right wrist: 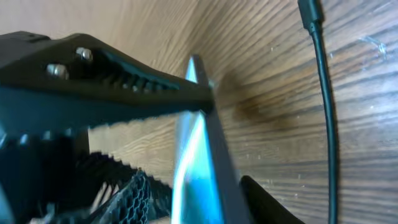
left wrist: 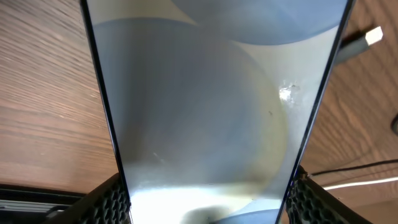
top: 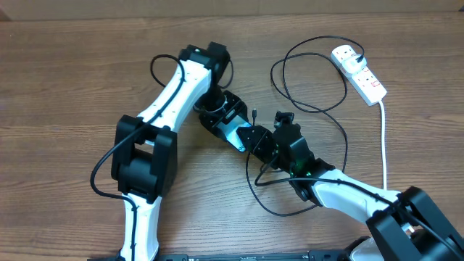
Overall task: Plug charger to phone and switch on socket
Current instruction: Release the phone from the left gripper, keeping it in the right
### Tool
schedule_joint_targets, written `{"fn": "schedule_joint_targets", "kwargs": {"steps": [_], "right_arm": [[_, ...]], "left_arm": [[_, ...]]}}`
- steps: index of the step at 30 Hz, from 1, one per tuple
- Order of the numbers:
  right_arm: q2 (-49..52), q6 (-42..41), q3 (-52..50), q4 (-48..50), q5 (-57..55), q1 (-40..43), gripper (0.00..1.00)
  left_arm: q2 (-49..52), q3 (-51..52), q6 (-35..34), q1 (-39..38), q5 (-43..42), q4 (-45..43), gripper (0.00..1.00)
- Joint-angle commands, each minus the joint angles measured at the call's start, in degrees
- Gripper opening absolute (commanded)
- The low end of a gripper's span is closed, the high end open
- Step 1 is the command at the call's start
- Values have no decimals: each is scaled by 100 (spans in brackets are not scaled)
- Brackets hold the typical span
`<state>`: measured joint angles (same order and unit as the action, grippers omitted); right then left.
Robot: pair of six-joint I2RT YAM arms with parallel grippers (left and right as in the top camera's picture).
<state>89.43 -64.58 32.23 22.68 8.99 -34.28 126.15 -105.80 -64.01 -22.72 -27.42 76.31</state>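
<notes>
The left pincer grips the phone across its width, a ribbed pad against each long edge, the pale blue screen facing its camera. The right pincer is at the phone's other end. Its wrist view shows the phone edge-on, with one black finger over it and the other under it. Whether those jaws press the glass or only stand around it I cannot tell.

The step in hand looks like steadying or re-gripping the phone so that its port can take the plug tip. To do that well, the left hold should keep firm and level while the right one seats squarely on the phone's flat faces, not its corner. It should stay clear of the end where the port sits, and neither arm should twist against the other.

The charger has its connector tip lying free on the counter, just beside the right pincer on its far side and touching neither finger. Its black cable runs past the phone and loops widely over the middle of the counter. The socket lies well apart, toward the counter's far right corner, with the charger's other end at it, apparently plugged in.
</notes>
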Motion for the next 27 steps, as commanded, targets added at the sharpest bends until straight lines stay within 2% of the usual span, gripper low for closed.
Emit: {"fn": "schedule_joint_targets", "kwargs": {"steps": [1,5,9,11,19,21,27], "right_arm": [[94,-11,238,-9,-90,-76,41],[103,-11,238,-11,-146,-76,31],[103,-11,238,-15,-146,-76,15],[103,-11,238,-15,-146,-76,4],[98,20,240,-9,-138,-37,4],[35,160,243,-11,-39,83,4],[-531,608,424,-603,52,531,4]], "left_arm": [[7,-129,-203,-144,-162,-35,4],[7,-129,-210,-221,-162,-149,4],[7,-129,-247,-243,-162,-205,4],[7,-129,-247,-243,-164,-232,4],[7,-129,-195,-155,-155,-315,4],[7,-181,264,203,-170,-380,4],[7,-566,2542,1213,-1019,-389,4]]}}
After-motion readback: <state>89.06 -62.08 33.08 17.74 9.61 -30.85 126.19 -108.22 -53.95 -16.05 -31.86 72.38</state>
